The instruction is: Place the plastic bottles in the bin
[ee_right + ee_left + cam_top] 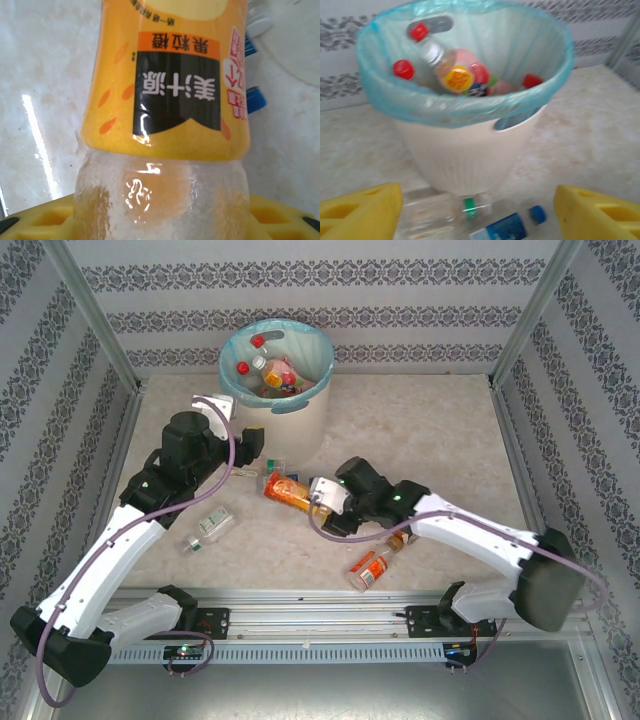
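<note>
Two yellow grippers, left gripper (477, 197) gaping empty, right gripper (162, 220) clasping glossy orange-labelled bottle (165, 100).

Right claw (160, 227) straddles an orange-labelled bottle (165, 95).

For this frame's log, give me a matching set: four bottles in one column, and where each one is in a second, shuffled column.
Bottles
1. orange-label bottle
2. blue-capped bottle
3. red-capped bottles
4. brown-drink bottle

Places
A. inside the bin
B. in the right gripper
C. lying on the table close to the front rail
D. lying on the table at the foot of the bin

Pairs: 1-B, 2-D, 3-A, 4-C
</note>
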